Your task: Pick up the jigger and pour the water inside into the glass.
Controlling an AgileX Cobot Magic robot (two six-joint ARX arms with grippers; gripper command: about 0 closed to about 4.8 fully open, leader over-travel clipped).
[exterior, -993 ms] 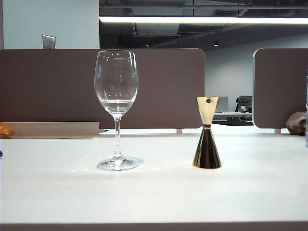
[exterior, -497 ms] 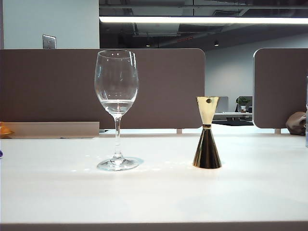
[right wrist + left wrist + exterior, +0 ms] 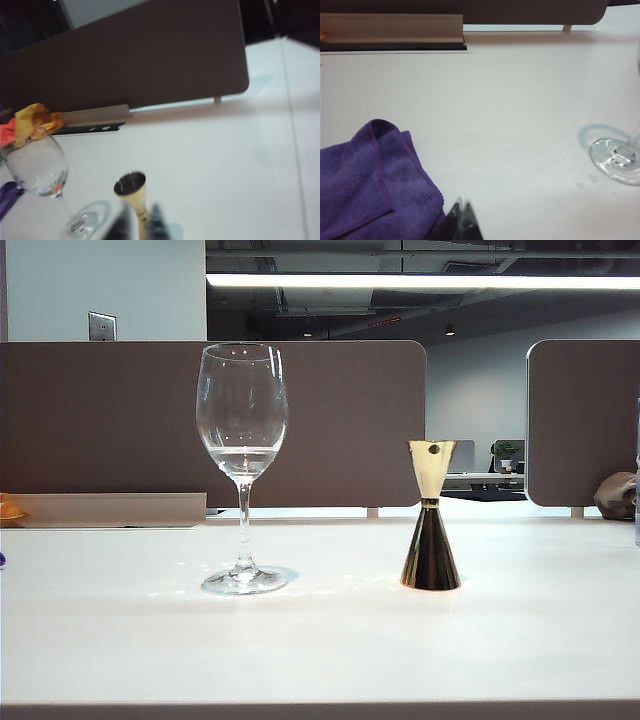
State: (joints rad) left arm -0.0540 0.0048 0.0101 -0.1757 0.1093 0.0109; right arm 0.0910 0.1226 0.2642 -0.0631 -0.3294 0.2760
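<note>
Neither end effector shows in the exterior view, where the scene matches the view of a second ago; nothing on the bench (image 3: 320,640) has shifted. Left end effector (image 3: 463,222): its dark fingertips sit pressed together, closed on nothing, beside a purple cloth (image 3: 370,185) and well apart from the wine glass (image 3: 242,465); that glass stands upright on the left, a shallow layer of water (image 3: 243,458) already in its bowl. Right of it, apart and untouched, the gold jigger (image 3: 431,517) stands upright on its wider cone. Right end effector (image 3: 140,222): blurred fingertips appear on either side of the jigger's waist with a slight gap between them, so whether it is open or closed I cannot tell; it holds nothing. My judgement: the grasp has not begun in earnest, so lifting and pouring are all still ahead.
</note>
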